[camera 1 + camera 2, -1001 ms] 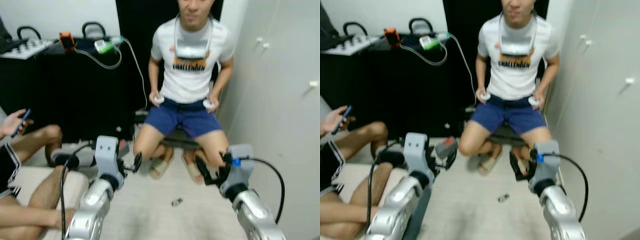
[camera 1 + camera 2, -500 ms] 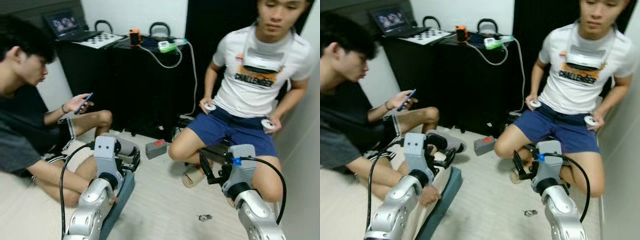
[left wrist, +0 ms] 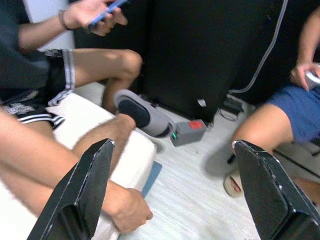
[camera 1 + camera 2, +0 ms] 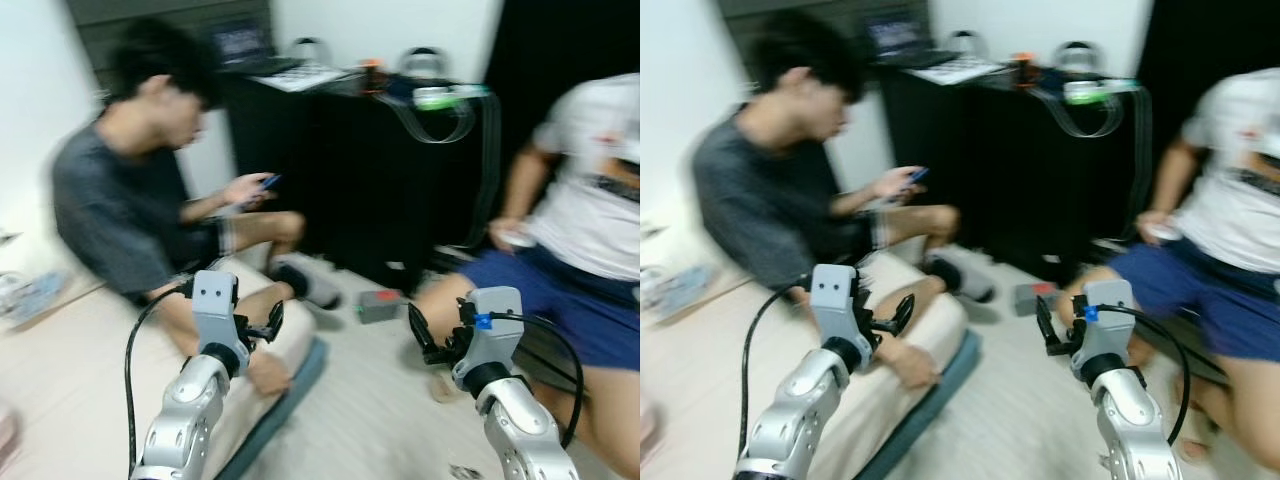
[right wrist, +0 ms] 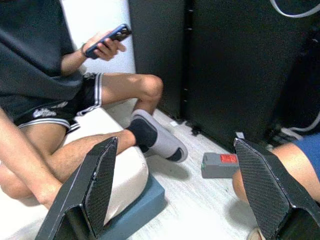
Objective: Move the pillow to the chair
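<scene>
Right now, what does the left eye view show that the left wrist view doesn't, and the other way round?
The left eye view takes in the laptop on the black cabinet, and the right tool, open and empty. The left wrist view gives a sharp close look at the grey slipper. Both share the seated person's phone, the grey box with a red label, the cream cushion, and the left tool, open.
</scene>
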Motion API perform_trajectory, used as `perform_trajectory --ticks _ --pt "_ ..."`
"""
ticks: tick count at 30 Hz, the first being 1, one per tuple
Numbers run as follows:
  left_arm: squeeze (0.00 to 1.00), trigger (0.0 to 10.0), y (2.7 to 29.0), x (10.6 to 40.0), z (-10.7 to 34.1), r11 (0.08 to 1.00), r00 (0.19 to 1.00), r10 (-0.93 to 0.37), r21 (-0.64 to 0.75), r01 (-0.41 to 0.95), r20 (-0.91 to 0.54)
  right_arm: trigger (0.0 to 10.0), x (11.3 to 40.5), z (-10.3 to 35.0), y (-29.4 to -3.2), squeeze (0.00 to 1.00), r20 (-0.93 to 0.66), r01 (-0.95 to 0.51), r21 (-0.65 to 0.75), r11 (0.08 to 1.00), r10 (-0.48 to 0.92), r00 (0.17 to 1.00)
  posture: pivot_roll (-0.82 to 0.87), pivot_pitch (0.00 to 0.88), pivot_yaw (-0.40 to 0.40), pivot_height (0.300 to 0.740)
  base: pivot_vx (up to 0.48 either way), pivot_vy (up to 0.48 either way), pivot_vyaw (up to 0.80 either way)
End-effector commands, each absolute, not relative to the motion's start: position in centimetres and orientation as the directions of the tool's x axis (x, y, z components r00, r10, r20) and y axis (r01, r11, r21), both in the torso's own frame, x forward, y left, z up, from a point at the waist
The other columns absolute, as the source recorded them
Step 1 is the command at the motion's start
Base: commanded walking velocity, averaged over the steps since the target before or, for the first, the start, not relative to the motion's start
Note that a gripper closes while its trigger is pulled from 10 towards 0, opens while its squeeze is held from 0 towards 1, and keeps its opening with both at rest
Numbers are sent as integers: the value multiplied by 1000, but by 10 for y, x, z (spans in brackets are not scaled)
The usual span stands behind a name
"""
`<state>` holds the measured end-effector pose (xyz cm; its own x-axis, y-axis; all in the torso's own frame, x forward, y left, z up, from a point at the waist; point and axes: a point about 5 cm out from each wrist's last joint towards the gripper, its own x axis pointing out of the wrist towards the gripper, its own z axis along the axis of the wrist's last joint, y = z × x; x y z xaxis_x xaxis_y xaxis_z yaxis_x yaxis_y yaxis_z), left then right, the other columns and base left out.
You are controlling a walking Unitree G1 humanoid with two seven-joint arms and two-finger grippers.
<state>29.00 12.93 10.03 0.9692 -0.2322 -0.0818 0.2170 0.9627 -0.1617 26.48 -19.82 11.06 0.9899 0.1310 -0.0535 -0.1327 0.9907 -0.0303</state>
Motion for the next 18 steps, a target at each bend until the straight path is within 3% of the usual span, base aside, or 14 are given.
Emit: perform_trajectory --ticks 1,18 --pt "0 10000 129 291 98 960 966 -243 -164 226 -92 10000 264 109 -197 0 -55 -135 -31 990 134 989 -45 0 -16 735 0 0 781" --pt "0 10000 131 294 99 959 966 -243 -172 226 -85 10000 267 110 -195 0 -45 -150 -11 989 149 988 -44 0 -12 735 0 0 779"
